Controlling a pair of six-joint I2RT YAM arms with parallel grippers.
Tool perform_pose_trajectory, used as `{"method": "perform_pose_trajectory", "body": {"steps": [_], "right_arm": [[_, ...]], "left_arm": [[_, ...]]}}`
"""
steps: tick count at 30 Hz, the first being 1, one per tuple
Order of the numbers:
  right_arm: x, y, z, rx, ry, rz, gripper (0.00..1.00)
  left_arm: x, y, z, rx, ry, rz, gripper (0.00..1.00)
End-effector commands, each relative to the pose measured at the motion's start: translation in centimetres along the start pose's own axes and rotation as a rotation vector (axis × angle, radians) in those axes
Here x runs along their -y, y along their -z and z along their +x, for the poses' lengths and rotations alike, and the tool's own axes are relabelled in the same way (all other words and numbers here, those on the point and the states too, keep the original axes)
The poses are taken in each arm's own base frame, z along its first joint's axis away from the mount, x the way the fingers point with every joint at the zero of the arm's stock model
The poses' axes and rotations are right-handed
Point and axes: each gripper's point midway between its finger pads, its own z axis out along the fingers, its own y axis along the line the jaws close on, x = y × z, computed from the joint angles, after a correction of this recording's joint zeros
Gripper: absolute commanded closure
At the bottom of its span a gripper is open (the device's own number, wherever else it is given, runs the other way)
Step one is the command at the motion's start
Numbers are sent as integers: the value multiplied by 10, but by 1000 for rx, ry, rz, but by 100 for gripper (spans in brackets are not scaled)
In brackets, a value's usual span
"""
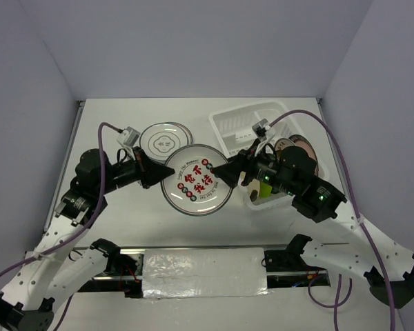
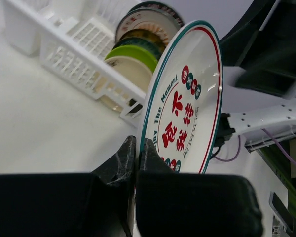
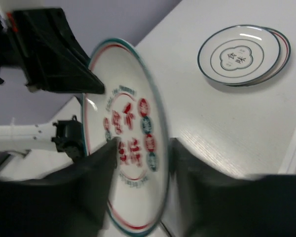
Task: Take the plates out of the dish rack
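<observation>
Large white round plate (image 1: pixel 195 181), teal-red rim, red lettering: held tilted above table (image 1: pixel 110 124), between both hands, just beside white plastic dish rack (image 1: pixel 228 123). Left hand (image 2: pixel 137 148) pinches plate rim. Right hand (image 3: pixel 142 148) spread either side of opposite rim. Hold your left pinch firm. Back right hand straight off, clear of rim. Then lower onto stacked plates (image 1: pixel 164 140).

"The Moment" on teal-rimmed plate (image 2: pixel 187 98)

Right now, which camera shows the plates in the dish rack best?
Left wrist: the racked plates stand in a clear row. From the top, the right arm covers most of them; the right wrist shows none.
</observation>
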Motion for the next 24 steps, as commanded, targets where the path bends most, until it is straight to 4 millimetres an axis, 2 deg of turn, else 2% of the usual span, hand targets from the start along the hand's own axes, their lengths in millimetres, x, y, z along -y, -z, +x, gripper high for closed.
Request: {"method": "perform_pose_trajectory", "body": {"steps": [1,2,3,4,6,7,8,9,10,11,12,13,15,16,18,19,20,21,22,24], "right_arm": [[-17,5,-38,154,-16,-36,14],[-4,8,-37,166,-23,30,0],[17,18,-46,230,-34,153,0],[33,25,-42,229,-39,234,0],[49,42,-45,265,-31,328,0],[62,50,-41,258,-18,400,0],[62,58,-44,269,-3,411,0],[65,63,-44,266,5,427,0],[69,68,-40,253,13,450,0],[68,71,-40,250,23,448,0],[67,77,-41,256,28,442,0],[68,80,-38,246,34,445,0],[68,89,-37,257,35,449,0],[70,92,-34,250,38,456,0],[69,99,-35,262,36,450,0],[70,102,-33,260,42,456,0],[71,106,-33,266,42,463,0],[73,108,-32,261,41,472,0],[74,110,-29,250,44,483,0],[76,113,-29,248,48,492,0]], "left_arm": [[-39,-3,-17,53,52,-233,100],[-51,-2,-20,69,92,-308,100],[-64,1,-22,80,122,-394,100],[-93,3,-22,88,153,-539,100],[-110,10,-28,84,215,-659,100],[-125,4,-24,53,240,-702,100],[-131,3,-37,83,251,-727,100],[-147,8,-47,114,274,-771,100],[-166,2,-46,95,303,-805,100],[-171,-3,-57,109,333,-791,100],[-187,0,-67,133,365,-810,100],[-208,-9,-62,102,406,-822,100],[-230,-13,-77,131,448,-827,100],[-250,-22,-77,110,475,-848,100],[-273,-26,-79,105,493,-888,96],[-291,-37,-76,80,513,-899,95],[-300,-42,-73,61,525,-897,95],[-317,-49,-57,11,566,-909,95],[-321,-53,-64,14,567,-907,95],[-337,-60,-52,-18,589,-921,94]]}}
